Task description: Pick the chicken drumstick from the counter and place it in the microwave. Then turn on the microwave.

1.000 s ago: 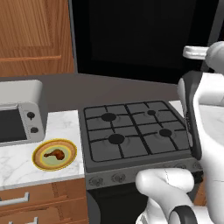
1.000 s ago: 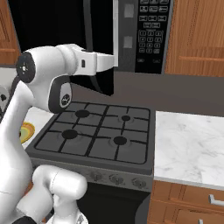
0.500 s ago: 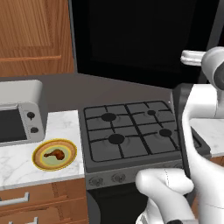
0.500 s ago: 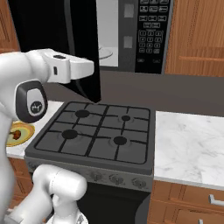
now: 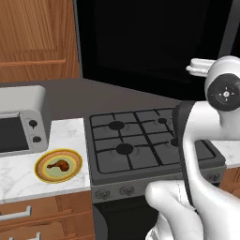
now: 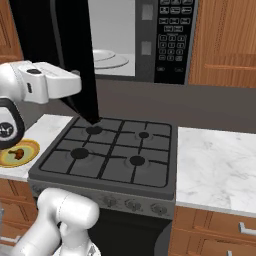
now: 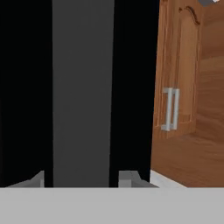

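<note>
White marble, grey-veined, is the counter (image 5: 65,133) nearest us, and on it sits a round yellow plate (image 5: 58,165) carrying the small brown-orange roasted chicken drumstick (image 5: 59,164). We judge the plate is there simply to present the drumstick within easy reach, just in front of the small silver toaster oven (image 5: 22,123) and just beside the dark grey gas stovetop (image 6: 107,155). In the right base view the same drumstick (image 6: 16,153) shows at the left edge, untouched and well apart from our arm.

Farther back and higher, the large black microwave (image 6: 145,42) has its grey-white inside exposed, with a white plate on the round glass turntable (image 6: 107,57) and the button keypad (image 6: 172,37) to its right. Its dark glass door (image 6: 65,55) stands swung out over the stovetop; we take that as the reason our arm is raised here, since the cavity has to be open before anything can go in.

Our end effector (image 7: 81,177) points at the door's handle, the two dark fingertips (image 7: 129,177) standing on either side of the grey strip (image 7: 81,92) of that handle. Whether they pinch it or merely straddle it we cannot tell. Beyond, a brown wooden cabinet door with a silver handle (image 7: 170,109) closes the view.

The pick has not yet begun, in our judgement.
</note>
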